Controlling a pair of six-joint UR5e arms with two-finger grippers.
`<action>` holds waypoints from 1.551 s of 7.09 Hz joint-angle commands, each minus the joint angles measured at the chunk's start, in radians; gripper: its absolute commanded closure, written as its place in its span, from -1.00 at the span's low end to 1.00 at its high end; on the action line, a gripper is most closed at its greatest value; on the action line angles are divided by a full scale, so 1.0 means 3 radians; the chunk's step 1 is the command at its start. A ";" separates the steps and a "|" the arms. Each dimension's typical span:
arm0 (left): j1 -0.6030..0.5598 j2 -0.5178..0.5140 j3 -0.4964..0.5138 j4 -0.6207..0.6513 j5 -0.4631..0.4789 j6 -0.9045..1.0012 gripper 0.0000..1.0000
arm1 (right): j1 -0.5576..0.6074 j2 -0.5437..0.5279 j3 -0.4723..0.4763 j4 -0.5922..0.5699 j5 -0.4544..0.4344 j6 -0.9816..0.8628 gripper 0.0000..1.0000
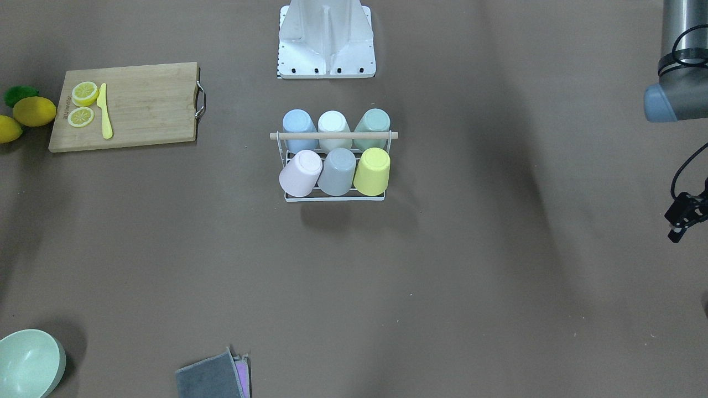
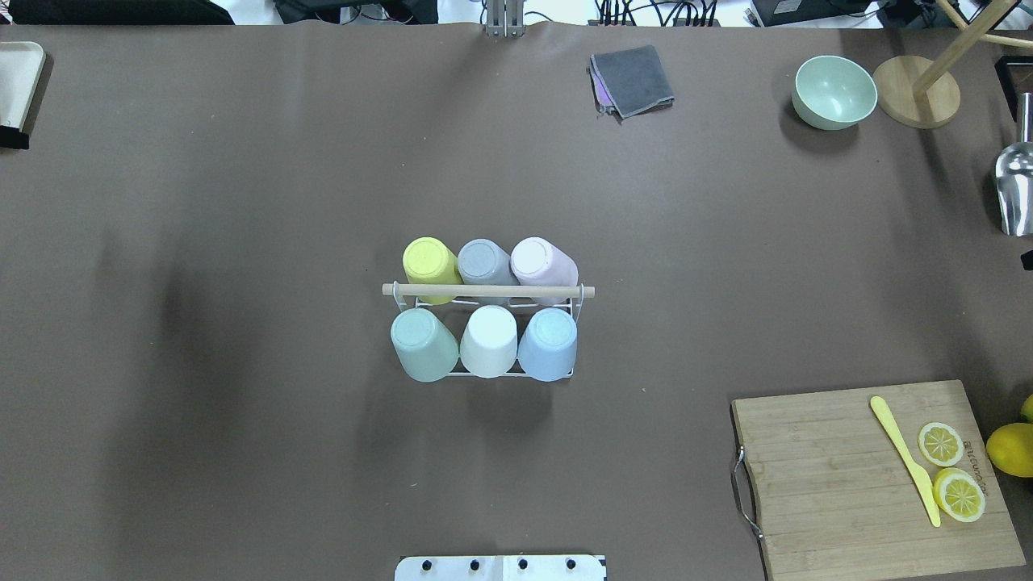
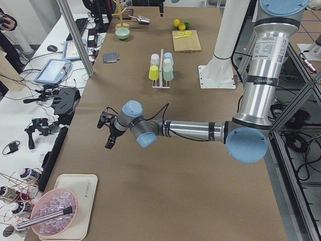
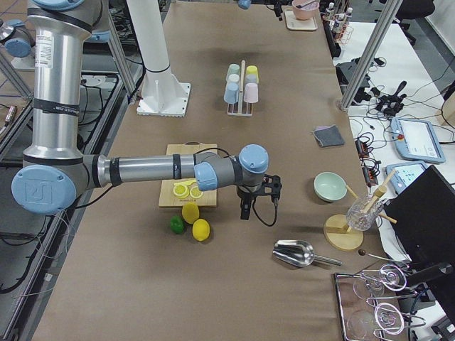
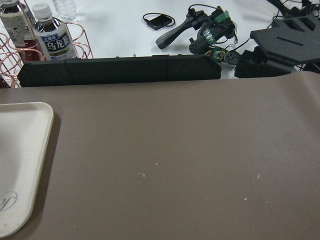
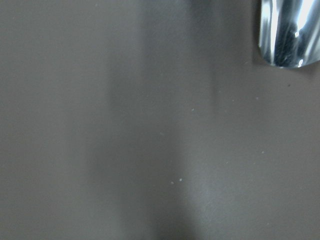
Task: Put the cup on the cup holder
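The cup holder (image 2: pixel 488 290), a white wire rack with a wooden rod across its top, stands mid-table. Several cups sit upside down on its prongs in two rows: yellow (image 2: pixel 428 262), grey (image 2: pixel 483 262) and pink (image 2: pixel 542 262) in the far row, green (image 2: pixel 421 343), white (image 2: pixel 490 339) and blue (image 2: pixel 549 343) in the near row. The same cup holder (image 1: pixel 332 135) shows in the front-facing view. My left gripper (image 1: pixel 685 218) hangs far off at the table's left end, cut by the view's edge. My right gripper (image 4: pixel 245 209) hovers near the lemons. Both are open.
A wooden cutting board (image 2: pixel 847 484) with lemon slices and a yellow knife (image 2: pixel 904 456) lies at the near right. A green bowl (image 2: pixel 834 90), a folded grey cloth (image 2: pixel 633 78), a wooden stand base (image 2: pixel 916 90) and a metal scoop (image 2: pixel 1015 190) are at the far right. A white tray (image 5: pixel 20 160) lies at the left end.
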 commanded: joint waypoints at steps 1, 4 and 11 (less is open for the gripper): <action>-0.0259 0.0113 0.0010 0.0324 -0.0300 0.0537 -0.93 | 0.0000 0.0000 -0.0012 0.0072 -0.0149 0.0253 -0.94; -0.0627 0.0312 0.0015 0.0713 -0.0648 0.1269 -0.93 | 0.0021 0.0000 -0.0119 0.0072 0.0018 0.0229 -0.94; -0.0802 0.0308 0.0046 0.1961 -0.0782 0.1721 -0.95 | 0.0414 0.0173 -0.0355 -0.0228 0.0306 -0.0424 -0.93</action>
